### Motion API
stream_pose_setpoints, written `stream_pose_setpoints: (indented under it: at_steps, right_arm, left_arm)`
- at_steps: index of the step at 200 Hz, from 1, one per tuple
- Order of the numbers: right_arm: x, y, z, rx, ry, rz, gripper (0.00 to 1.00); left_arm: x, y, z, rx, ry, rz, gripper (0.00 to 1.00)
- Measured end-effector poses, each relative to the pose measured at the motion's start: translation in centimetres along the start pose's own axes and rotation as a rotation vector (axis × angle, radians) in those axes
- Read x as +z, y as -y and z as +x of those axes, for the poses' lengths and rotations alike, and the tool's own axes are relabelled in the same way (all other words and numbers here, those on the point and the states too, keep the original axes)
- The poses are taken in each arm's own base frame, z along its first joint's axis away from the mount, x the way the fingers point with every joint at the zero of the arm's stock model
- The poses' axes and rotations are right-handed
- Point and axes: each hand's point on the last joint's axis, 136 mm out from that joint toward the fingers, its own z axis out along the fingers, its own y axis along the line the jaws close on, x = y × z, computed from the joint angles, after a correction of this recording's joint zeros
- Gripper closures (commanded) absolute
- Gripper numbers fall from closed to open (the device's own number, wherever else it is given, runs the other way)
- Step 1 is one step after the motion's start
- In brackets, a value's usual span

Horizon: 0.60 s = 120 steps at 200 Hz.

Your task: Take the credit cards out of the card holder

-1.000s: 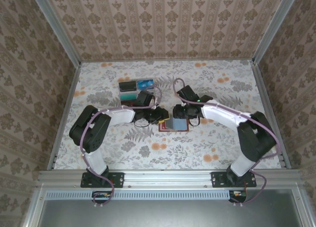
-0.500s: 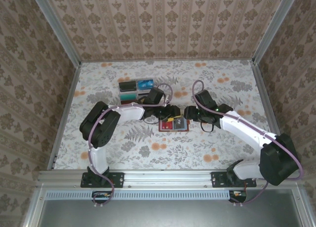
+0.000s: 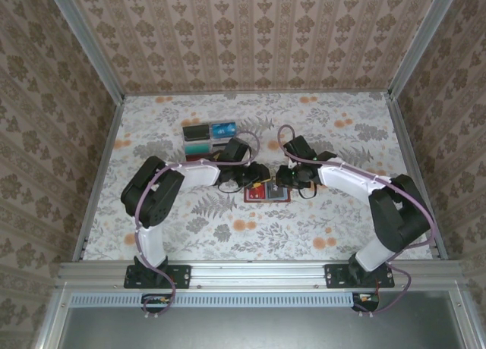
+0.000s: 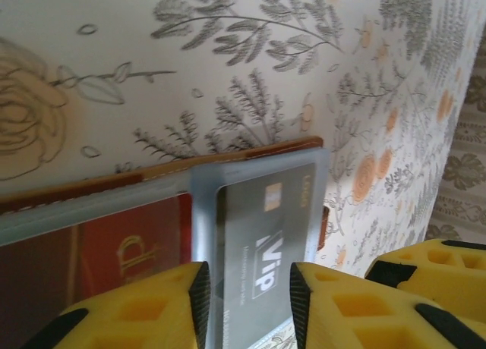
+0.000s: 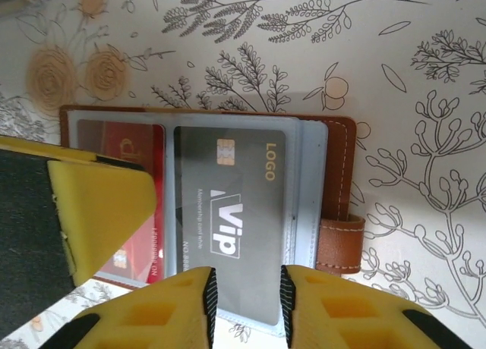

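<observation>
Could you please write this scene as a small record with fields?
wallet: open, flat on the table
grey card: in the wallet's clear sleeve
red card: in the wallet, beside the grey card
left gripper: jaws apart, above the red card
right gripper: jaws apart, above the grey card
tray: beyond the wallet, coloured items inside

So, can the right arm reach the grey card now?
Probably yes: the right fingers are already at the grey card's near end, and the left fingers sit off to the side, partly over the red card.
</observation>
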Motion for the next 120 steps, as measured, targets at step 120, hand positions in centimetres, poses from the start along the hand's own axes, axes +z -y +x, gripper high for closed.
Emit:
stream_pose_setpoints:
  at_steps: [120]
  right_arm:
    - [3.1, 0.7, 0.7, 0.011, -0.087, 0.035, 0.75]
  left_arm:
    - [0.0, 0.6, 0.3, 0.020, -0.007, -0.037, 0.72]
